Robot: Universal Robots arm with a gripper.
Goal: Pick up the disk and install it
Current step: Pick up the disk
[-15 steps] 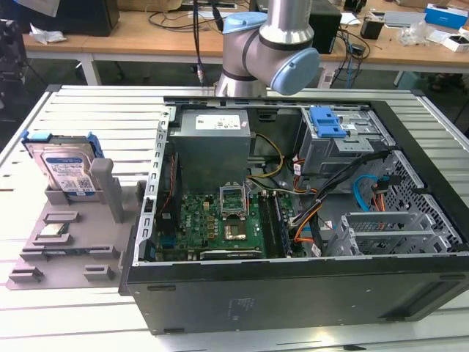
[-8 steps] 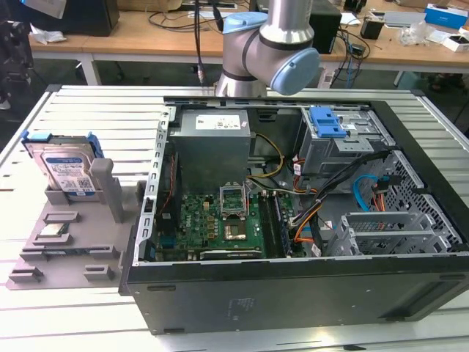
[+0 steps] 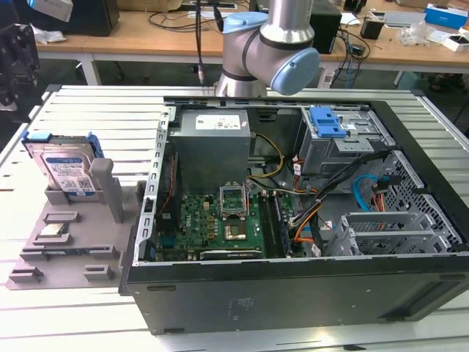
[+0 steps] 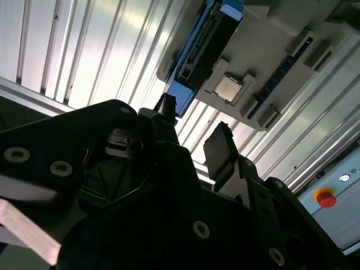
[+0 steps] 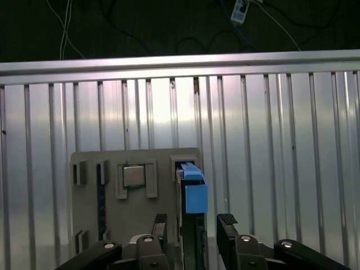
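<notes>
The disk (image 3: 67, 170) stands on edge in a slot of the grey holder (image 3: 73, 246), at the exterior view's left, its blue-and-white label facing the camera and blue rails on its sides. In the first wrist view I look down on its blue-railed edge (image 5: 194, 197); my gripper (image 5: 193, 226) hangs above it, open, one black finger (image 5: 160, 225) on each side of the edge and apart from it. In the second wrist view the gripper (image 4: 192, 128) is also open, and the disk (image 4: 205, 48) lies beyond the fingertips.
A small square processor chip (image 3: 53, 231) sits on the same holder, next to the disk (image 5: 134, 176). The open computer case (image 3: 293, 220) lies at the exterior view's right, with a grey drive cage and blue latch (image 3: 326, 123) in its far corner. A red button (image 4: 324, 198) sits on a light-blue panel beyond the edge of the ribbed table.
</notes>
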